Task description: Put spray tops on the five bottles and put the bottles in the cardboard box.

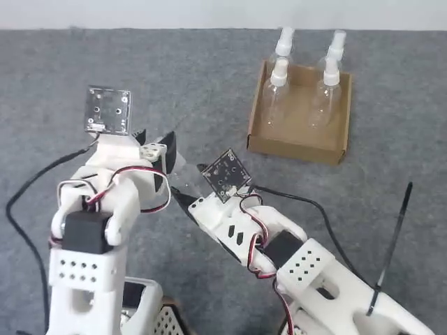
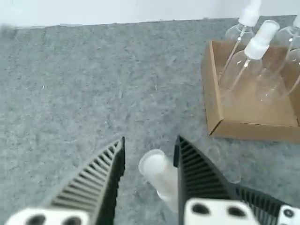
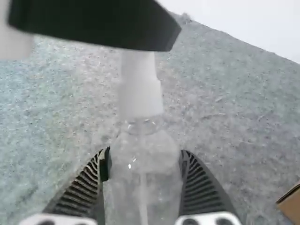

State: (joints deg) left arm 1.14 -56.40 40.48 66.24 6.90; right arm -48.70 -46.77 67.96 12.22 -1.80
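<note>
A clear bottle (image 3: 140, 187) stands between the fingers of my right gripper (image 3: 143, 159), which is shut on its body. A white spray top (image 3: 138, 89) sits on its neck. In the left wrist view that spray top (image 2: 154, 169) lies between the open fingers of my left gripper (image 2: 150, 145), close to one finger and apart from the other. From above, the left gripper (image 1: 162, 150) and right gripper (image 1: 185, 197) meet over the bottle (image 1: 183, 174) at the table's middle. The cardboard box (image 1: 297, 150) stands at the back right with several capped bottles (image 1: 279, 91) upright in it.
Grey carpet covers the table. A black strap (image 1: 394, 237) rises beside the right arm's base, and a black cable (image 1: 21, 209) loops at the left. The box (image 2: 213, 93) with its bottles (image 2: 253, 65) lies beyond the left gripper.
</note>
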